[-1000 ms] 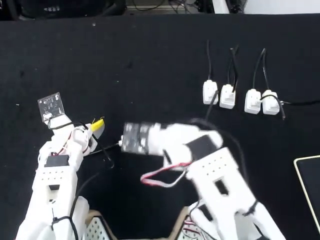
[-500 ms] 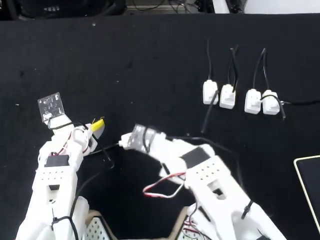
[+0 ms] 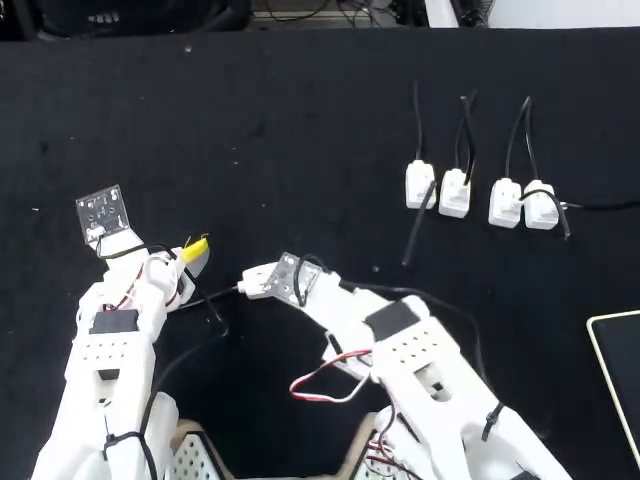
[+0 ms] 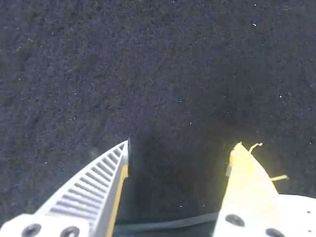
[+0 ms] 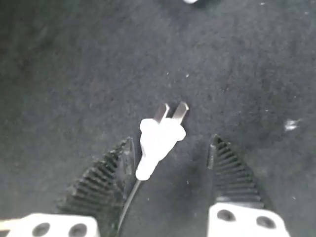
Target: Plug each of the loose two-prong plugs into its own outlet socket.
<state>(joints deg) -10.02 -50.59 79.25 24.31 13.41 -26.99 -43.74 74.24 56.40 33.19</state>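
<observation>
The left gripper (image 4: 182,145) had its fingers spread apart. The right gripper (image 5: 171,139) was spread wide too, held low.

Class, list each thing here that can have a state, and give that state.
Plug: loose, lying flat, prongs bare.
Right gripper: open, straddling the plug, not gripping.
Left gripper: open, empty.
Sockets: too small to tell if any is filled.

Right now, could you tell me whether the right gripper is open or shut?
Open: the right gripper has its fingers spread, with the white plug lying flat between them.
</observation>
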